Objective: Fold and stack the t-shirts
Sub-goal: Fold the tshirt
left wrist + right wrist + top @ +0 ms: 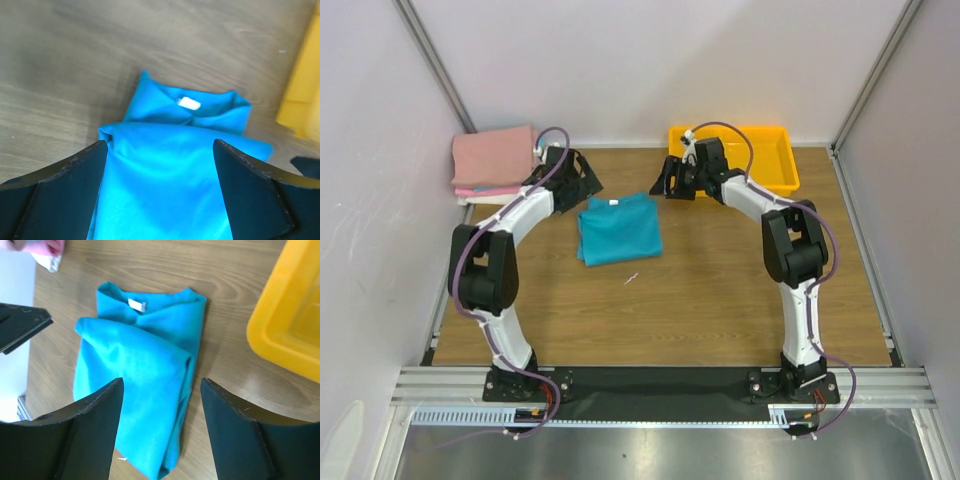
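A folded blue t-shirt [618,229] lies on the wooden table, its white neck label at the far edge. It lies in the lower middle of the left wrist view [175,170] and shows in the right wrist view [140,385]. A folded pink t-shirt [493,158] sits on a stack at the back left corner. My left gripper [582,184] is open and empty, just above the blue shirt's far left corner [159,150]. My right gripper [672,182] is open and empty, above the table beside the shirt's far right corner [161,390].
A yellow bin [760,152] stands at the back right, close behind my right gripper; its edge shows in the right wrist view [290,325]. A small white scrap [631,278] lies on the table in front of the blue shirt. White walls enclose the table on three sides.
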Tool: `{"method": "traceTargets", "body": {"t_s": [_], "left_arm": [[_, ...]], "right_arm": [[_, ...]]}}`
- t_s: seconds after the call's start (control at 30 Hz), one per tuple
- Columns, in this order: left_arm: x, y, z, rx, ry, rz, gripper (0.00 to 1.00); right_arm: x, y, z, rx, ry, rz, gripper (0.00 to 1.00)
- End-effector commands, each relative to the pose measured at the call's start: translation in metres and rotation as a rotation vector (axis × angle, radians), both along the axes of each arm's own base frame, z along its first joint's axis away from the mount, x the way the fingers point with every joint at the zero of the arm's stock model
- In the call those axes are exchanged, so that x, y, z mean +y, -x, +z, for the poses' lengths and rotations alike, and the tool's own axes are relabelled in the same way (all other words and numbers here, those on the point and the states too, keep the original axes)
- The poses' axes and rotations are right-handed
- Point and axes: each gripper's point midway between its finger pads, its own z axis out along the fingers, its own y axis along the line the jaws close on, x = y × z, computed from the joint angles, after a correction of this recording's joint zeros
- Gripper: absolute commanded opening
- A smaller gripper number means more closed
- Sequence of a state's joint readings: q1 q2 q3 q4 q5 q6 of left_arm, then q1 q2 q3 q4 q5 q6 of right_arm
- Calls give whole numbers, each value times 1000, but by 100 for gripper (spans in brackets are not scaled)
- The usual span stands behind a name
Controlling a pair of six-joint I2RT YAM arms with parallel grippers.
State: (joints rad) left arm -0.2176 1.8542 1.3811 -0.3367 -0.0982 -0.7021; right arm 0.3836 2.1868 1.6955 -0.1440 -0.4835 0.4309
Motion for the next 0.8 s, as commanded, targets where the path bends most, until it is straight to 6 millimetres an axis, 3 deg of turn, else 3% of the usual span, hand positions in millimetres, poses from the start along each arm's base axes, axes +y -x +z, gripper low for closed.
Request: {"method": "traceTargets", "body": {"t_s": [0.0,0.07,0.1,0.13,0.17,0.2,0.23,0.33,0.4,0.53,0.67,0.77], "left_arm": [[-6,-8,81,-217,-15,-97,92],[-18,11,100,-278,31,-157,92],[-28,12,112,-344,66,-193,92],[-37,24,99,-332,98,-237,92],[-45,25,116,-410,131,-263,92],[-49,26,114,-431,147,-277,91],[-53,33,100,-414,166,-298,91],[-61,28,82,-408,217,-303,90],[-68,21,67,-400,250,-307,89],[-74,2,49,-412,319,-260,86],[-73,-19,33,-412,341,-218,79],[-71,-30,13,-377,326,-193,74]], "right_arm": [[-1,-3,91,-182,-69,1,69],[-3,7,101,-172,-98,-21,69],[-2,16,92,-160,-110,-21,69],[-2,27,106,-178,-132,-15,69],[1,28,114,-212,-166,-22,69],[4,41,97,-176,-158,-16,69],[7,47,101,-188,-166,-10,69],[19,60,83,-162,-161,-2,68],[27,58,72,-151,-167,-18,63],[41,41,39,-123,-161,-55,39],[46,23,19,-107,-151,-90,24],[41,17,-14,-86,-94,-120,16]]}}
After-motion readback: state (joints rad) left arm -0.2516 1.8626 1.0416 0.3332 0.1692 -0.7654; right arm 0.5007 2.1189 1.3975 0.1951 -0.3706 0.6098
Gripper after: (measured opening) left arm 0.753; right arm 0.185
